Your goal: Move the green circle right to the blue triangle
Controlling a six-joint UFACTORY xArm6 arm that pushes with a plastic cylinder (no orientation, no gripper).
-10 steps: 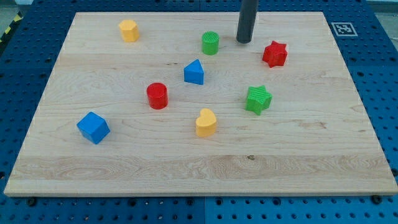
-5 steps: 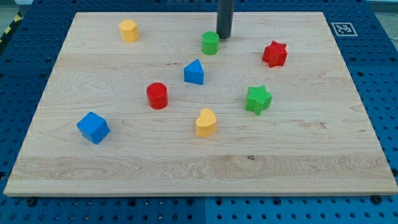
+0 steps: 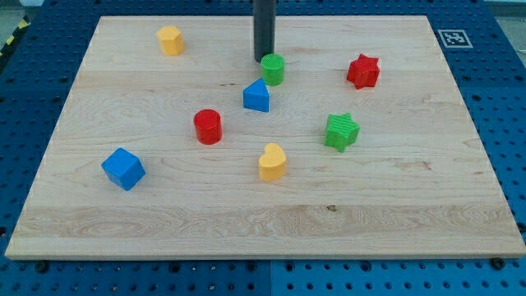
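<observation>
The green circle (image 3: 273, 69) stands on the wooden board (image 3: 411, 197) just above and right of the blue triangle (image 3: 256, 96), almost touching it. My tip (image 3: 263, 60) is at the green circle's upper left edge, touching or nearly touching it.
A red star (image 3: 362, 71) is at the right. A green star (image 3: 341, 131) is at the right of centre. A yellow heart (image 3: 272, 162) is below the triangle. A red cylinder (image 3: 208, 127), a blue cube (image 3: 123, 168) and a yellow block (image 3: 170, 39) are at the left.
My tip has moved left, from right of the green circle to its upper left. The green circle has shifted down and slightly left, closer to the blue triangle.
</observation>
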